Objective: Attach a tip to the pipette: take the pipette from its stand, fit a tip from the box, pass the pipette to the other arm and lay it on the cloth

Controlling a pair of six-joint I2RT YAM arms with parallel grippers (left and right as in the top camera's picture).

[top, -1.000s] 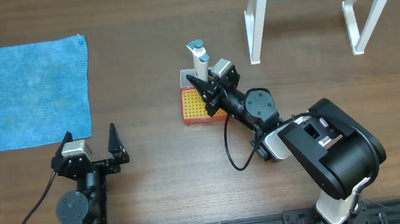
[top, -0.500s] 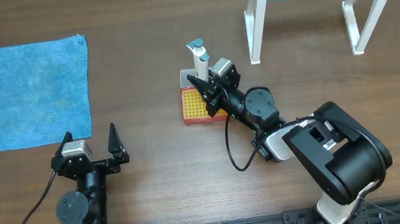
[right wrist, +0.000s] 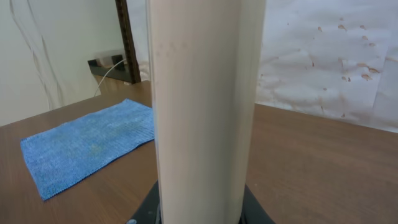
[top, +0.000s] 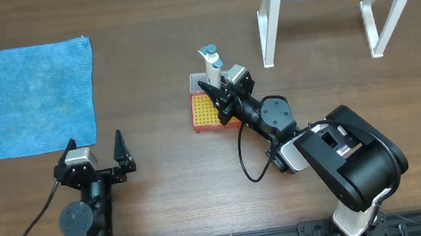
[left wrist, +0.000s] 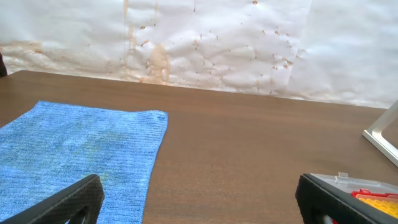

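Holding the pipette upright at the tip box, mid-table, the right gripper pinches its pale barrel. Judged light, rigid and smooth, it could slip or twist; the thick barrel, away from the fine lower end, is the safest grip. The left gripper, fingers spread, rests near the cloth at far left.

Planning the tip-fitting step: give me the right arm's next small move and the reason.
Probably lower the pipette straight down onto the tip box: the right gripper holds it upright at the box, and I cannot tell whether a tip is fitted. The left gripper rests open beside the cloth, so the handover comes later.
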